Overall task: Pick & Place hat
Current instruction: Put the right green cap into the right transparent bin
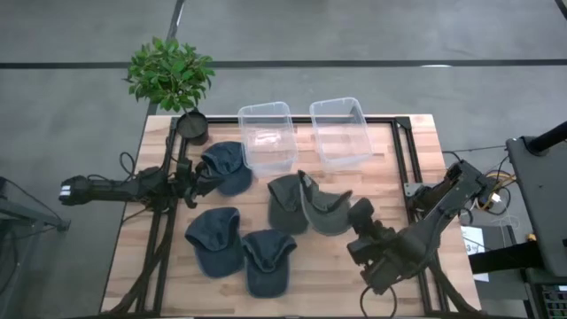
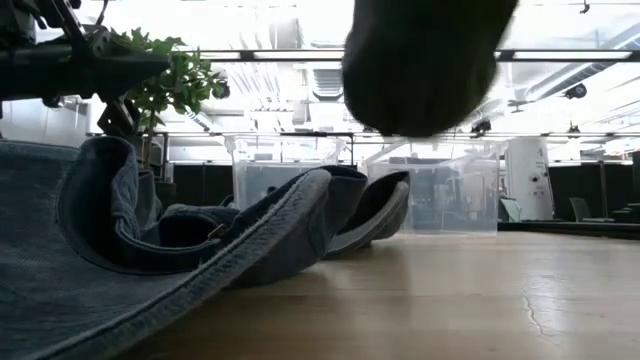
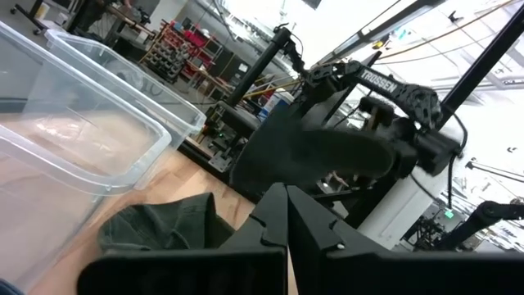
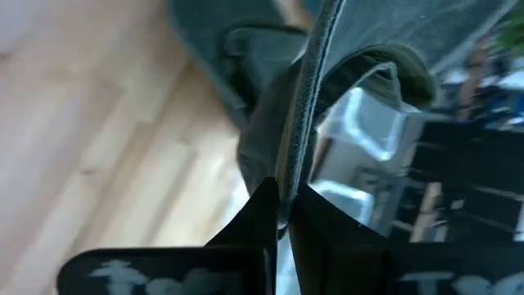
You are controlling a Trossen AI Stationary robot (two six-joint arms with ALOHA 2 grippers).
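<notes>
Several caps lie crown-up or on their sides on the wooden table. Three blue ones show in the high view point(image 1: 226, 167), point(image 1: 215, 239), point(image 1: 268, 260), with one olive cap point(image 1: 285, 202) beside them. A second olive cap point(image 1: 323, 211) is in my right gripper point(image 1: 359, 215), which is shut on it. In the low view this cap point(image 2: 420, 60) hangs above the tabletop. My left gripper point(image 1: 197, 184) is shut and empty, just left of the far blue cap. In the left wrist view its fingers point(image 3: 286, 205) point toward the olive caps. My right gripper point(image 4: 282, 201) pinches the olive cap's brim edge point(image 4: 296, 164) between its two fingers. It reaches in from the table's right near side. The cap is lifted clear of the table, its crown away from the fingers.
Two clear plastic bins point(image 1: 267, 133), point(image 1: 341, 131) stand side by side at the table's far edge. A potted plant point(image 1: 168, 75) sits at the far left corner. Bare wood shows on the right of the table point(image 1: 390, 177). A blue cap point(image 2: 150, 250) fills the low view's foreground.
</notes>
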